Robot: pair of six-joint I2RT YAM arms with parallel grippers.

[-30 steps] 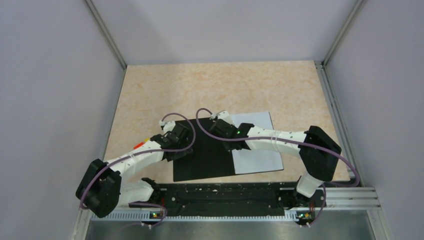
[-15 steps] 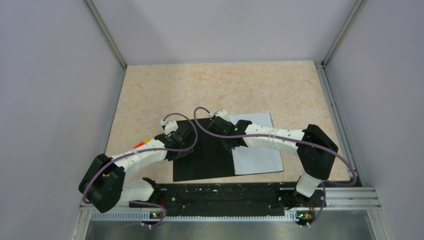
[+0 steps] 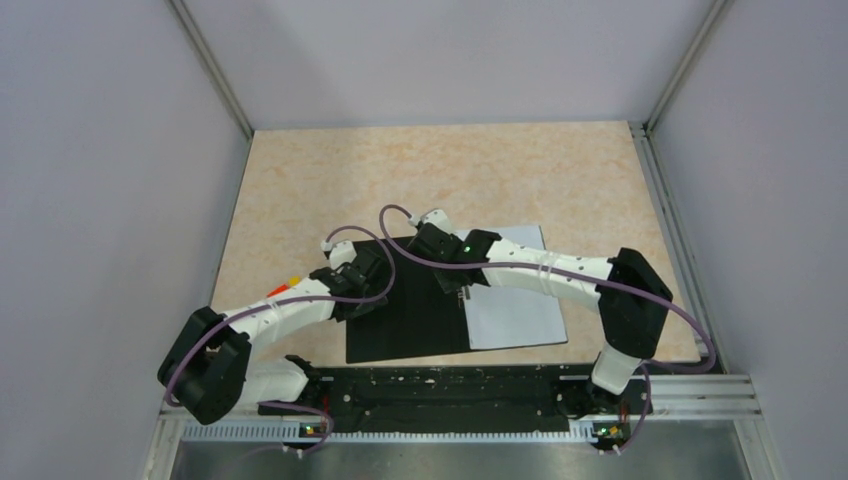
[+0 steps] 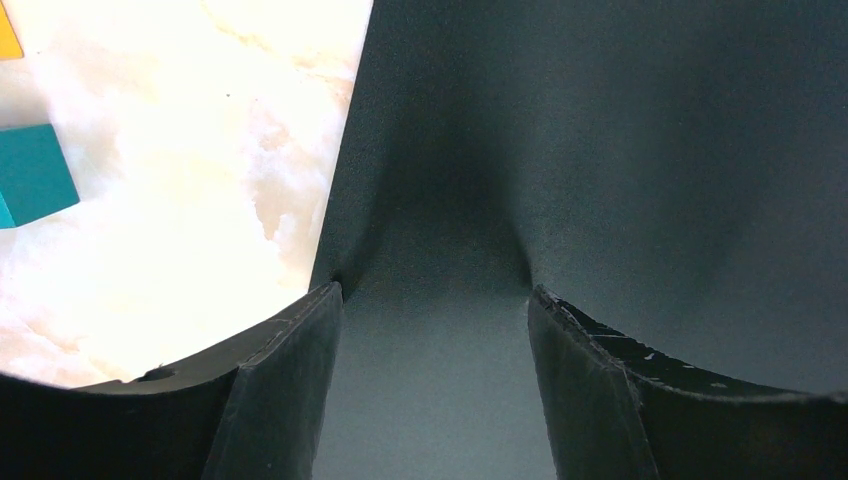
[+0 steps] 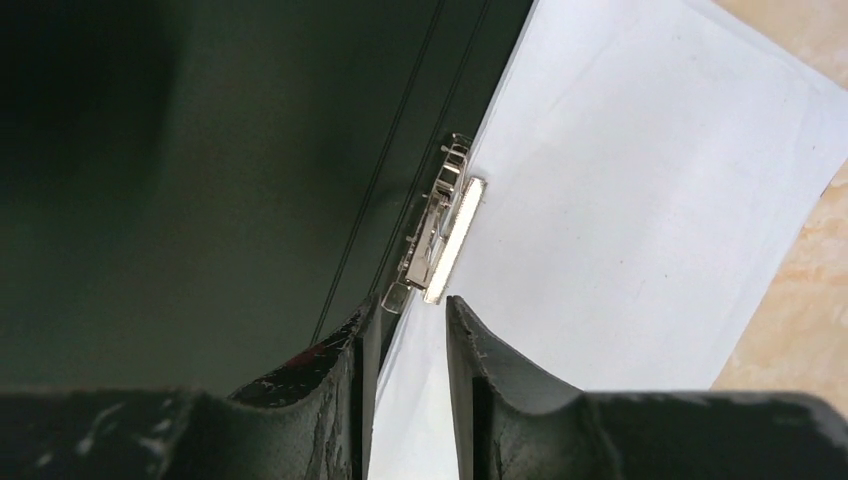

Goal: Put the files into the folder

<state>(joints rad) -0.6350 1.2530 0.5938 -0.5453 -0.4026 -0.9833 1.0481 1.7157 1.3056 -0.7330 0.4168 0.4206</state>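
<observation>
files: white sheets (image 5: 620, 180) lie flat on the right inner face of the open folder (image 3: 410, 320), their left edge at the spine; the far corner sticks out a little onto the table (image 3: 400, 170)
folder: open flat near the arm bases, black inner faces up, left half bare
clip: metal spine clip (image 5: 435, 235) sits right on the sheets' left edge; cannot tell if it is clamping the sheets or just lying on them
right gripper (image 5: 410, 308): released, jaws parted by a narrow gap, tips just short of the clip's near end, nothing between them
left gripper (image 4: 435, 295): released, jaws wide, low over the left cover near its outer edge, nothing grasped; probably pinning the cover down, contact not certain
step (judged): clip work at the spine, sheets look placed, cover not yet closed
how to do it well: keep the right tips lined up along the clip, not across it; work only the lever and don't drag the thin sheets sideways; check the sheet edge stays tucked at the spine; left should hold the cover flat so the folder doesn't skate
risk: floppy sheets buckle or slide out if a tip catches them
top view only: whole layout, both arms, how much of the folder the sheets cover
right wrist only: the whole clip and the jaw gap; from above the clip is partly hidden under the wrist, the gap fully
left wrist only: the cover's edge line, teal block (image 4: 35, 175) just beside the folder on the table
</observation>
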